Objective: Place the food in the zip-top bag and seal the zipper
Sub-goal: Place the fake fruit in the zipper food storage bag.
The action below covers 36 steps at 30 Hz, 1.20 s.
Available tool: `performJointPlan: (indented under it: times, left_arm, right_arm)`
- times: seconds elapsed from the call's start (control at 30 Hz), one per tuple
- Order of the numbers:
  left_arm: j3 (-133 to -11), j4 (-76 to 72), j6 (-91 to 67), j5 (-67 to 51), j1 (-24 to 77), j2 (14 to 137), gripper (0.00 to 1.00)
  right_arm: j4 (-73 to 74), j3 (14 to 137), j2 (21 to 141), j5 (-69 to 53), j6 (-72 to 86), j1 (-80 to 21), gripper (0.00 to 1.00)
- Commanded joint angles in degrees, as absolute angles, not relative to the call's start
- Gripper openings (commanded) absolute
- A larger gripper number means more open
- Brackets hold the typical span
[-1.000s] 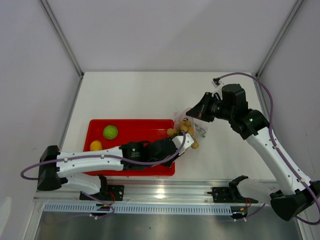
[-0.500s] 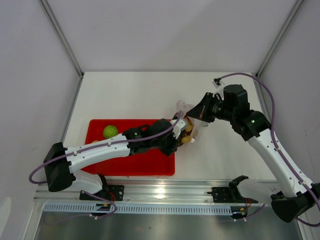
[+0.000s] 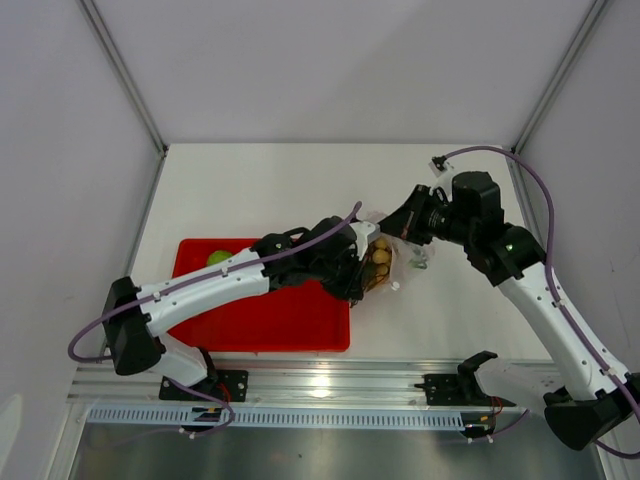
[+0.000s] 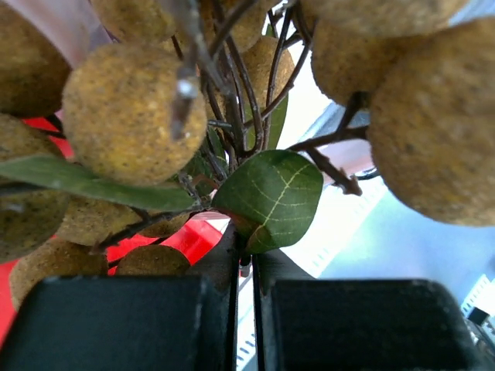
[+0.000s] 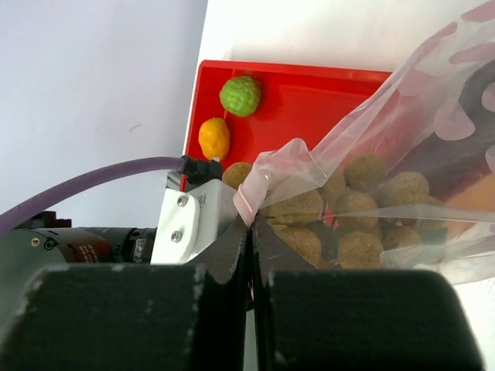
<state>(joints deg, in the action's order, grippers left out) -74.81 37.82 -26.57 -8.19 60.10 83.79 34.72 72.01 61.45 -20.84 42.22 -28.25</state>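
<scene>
My right gripper (image 5: 251,222) is shut on the pinkish zipper strip (image 5: 259,185) at the mouth of the clear zip-top bag (image 5: 402,116) and holds it open just right of the red tray. My left gripper (image 4: 247,259) is shut on the stem of the cluster of tan balls (image 4: 131,116), which has a green leaf (image 4: 271,193). In the top view the cluster (image 3: 378,265) sits inside the bag (image 3: 395,250), with the left gripper (image 3: 360,272) at its mouth and the right gripper (image 3: 393,224) above. The green ball (image 5: 241,95) and yellow-orange ball (image 5: 214,137) lie on the tray. The meat slab and stalks cannot be made out.
The red tray (image 3: 260,320) lies at the front left, partly under my left arm. The green ball (image 3: 217,257) peeks out at the tray's far left corner. Grey walls and metal posts close in the table on three sides.
My left gripper has turned the cluster of tan balls at the bag's mouth. My right gripper has kept hold of the bag.
</scene>
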Motion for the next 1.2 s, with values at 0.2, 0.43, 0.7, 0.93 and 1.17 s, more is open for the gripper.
performJointPlan:
  times: [0.2,0.43,0.7,0.93,1.17]
  left_arm:
    - [-79.7,40.9,-30.3,-6.2,61.4,87.8,0.01]
    - [-81.9,41.5,-30.5,-6.2,63.9,87.9,0.09]
    - [-80.7,39.5,-28.7,-2.8,65.2,83.2,0.6]
    - [-70.8,34.3,-29.6,13.1,65.1,65.8,0.94]
    - [-63.9,36.5,-32.3,22.0,63.9,56.5,0.9]
  right_arm:
    - [30.4,72.2,61.2,-20.2,43.5,-29.4,0.0]
    - [30.5,72.4,64.0,-15.5,43.5,-29.4,0.0]
    - [29.7,73.0,65.3,-16.2,43.7,-29.3,0.0]
    - [32.2,73.1,63.4,-17.9,42.0,-28.3,0.0]
    - [33.2,73.1,60.1,-19.7,42.0,-27.4,0.0]
